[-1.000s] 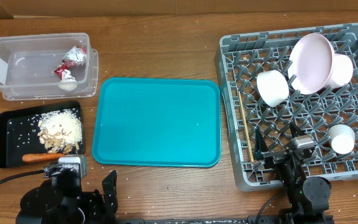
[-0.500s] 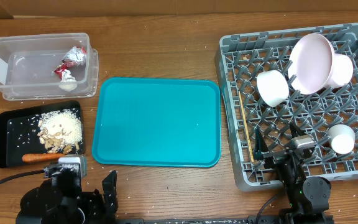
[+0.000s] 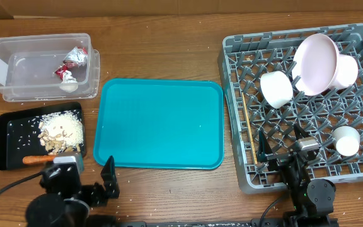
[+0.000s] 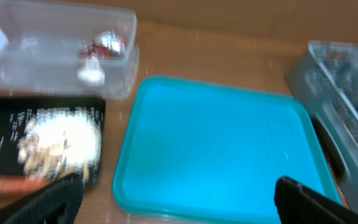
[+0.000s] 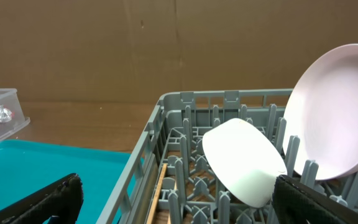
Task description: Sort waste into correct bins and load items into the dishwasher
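Note:
The clear tub (image 3: 17, 66) at the far left holds a red wrapper (image 3: 75, 57) and a foil ball (image 3: 66, 74). In front of it the black tray (image 3: 8, 135) carries food scraps with rice (image 3: 60, 132) and a carrot (image 3: 38, 159). The grey dish rack (image 3: 235, 94) on the right holds a white bowl (image 3: 276, 88), a plate (image 3: 317, 62), a small cup (image 3: 346, 140) and chopsticks (image 3: 252, 135). My left gripper (image 3: 87, 180) (image 4: 176, 205) stands open at the table's front edge, facing the teal tray. My right gripper (image 3: 282, 148) (image 5: 179, 205) is open over the rack's front, holding nothing.
A large teal tray (image 3: 159, 123) lies in the middle between the bins and the rack, with nothing on it. A second bowl (image 3: 346, 69) leans behind the plate. Loose rice grains are scattered around the black tray.
My left arm has shifted forward and turned a little toward the teal tray; its wrist view is blurred by motion. The right arm has stayed still.

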Action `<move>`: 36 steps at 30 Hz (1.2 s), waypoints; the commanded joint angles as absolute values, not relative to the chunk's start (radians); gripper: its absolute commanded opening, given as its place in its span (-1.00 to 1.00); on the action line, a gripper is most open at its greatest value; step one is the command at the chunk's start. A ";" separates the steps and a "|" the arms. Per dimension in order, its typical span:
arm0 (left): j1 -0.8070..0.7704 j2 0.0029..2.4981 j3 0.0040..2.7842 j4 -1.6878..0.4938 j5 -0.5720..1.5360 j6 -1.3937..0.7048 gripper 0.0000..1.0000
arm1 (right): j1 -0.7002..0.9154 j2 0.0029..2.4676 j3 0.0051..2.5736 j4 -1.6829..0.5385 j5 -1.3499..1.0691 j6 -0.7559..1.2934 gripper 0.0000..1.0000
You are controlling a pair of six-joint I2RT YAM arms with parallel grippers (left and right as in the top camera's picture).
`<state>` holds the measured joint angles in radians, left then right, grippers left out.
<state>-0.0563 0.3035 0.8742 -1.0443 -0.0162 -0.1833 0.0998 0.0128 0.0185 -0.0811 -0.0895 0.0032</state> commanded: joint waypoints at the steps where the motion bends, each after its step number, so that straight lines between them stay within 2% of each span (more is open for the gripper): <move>1: -0.041 0.200 0.682 -0.939 -0.055 -0.180 1.00 | 0.096 0.003 0.008 -0.077 -0.094 0.000 1.00; 8: -0.007 0.012 0.331 -0.535 0.010 -0.180 1.00 | 0.096 0.003 0.008 -0.077 -0.094 0.000 1.00; 18: 0.001 0.003 0.025 0.129 0.009 -0.004 0.99 | 0.096 0.003 0.008 -0.077 -0.094 -0.001 1.00; 19: 0.001 0.003 0.001 0.152 0.008 -0.003 1.00 | 0.096 0.003 0.008 -0.077 -0.094 -0.001 1.00; 25: 0.002 0.003 0.005 -0.084 0.019 -0.007 1.00 | 0.096 0.003 0.008 -0.077 -0.094 0.000 1.00; 36: 0.001 0.004 0.005 -0.077 0.019 -0.007 0.99 | 0.096 0.003 0.008 -0.077 -0.094 -0.001 1.00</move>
<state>-0.0048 0.0132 0.0086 -0.0761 0.0113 -0.0231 0.0994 0.0128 0.0185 -0.0818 -0.0895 0.0032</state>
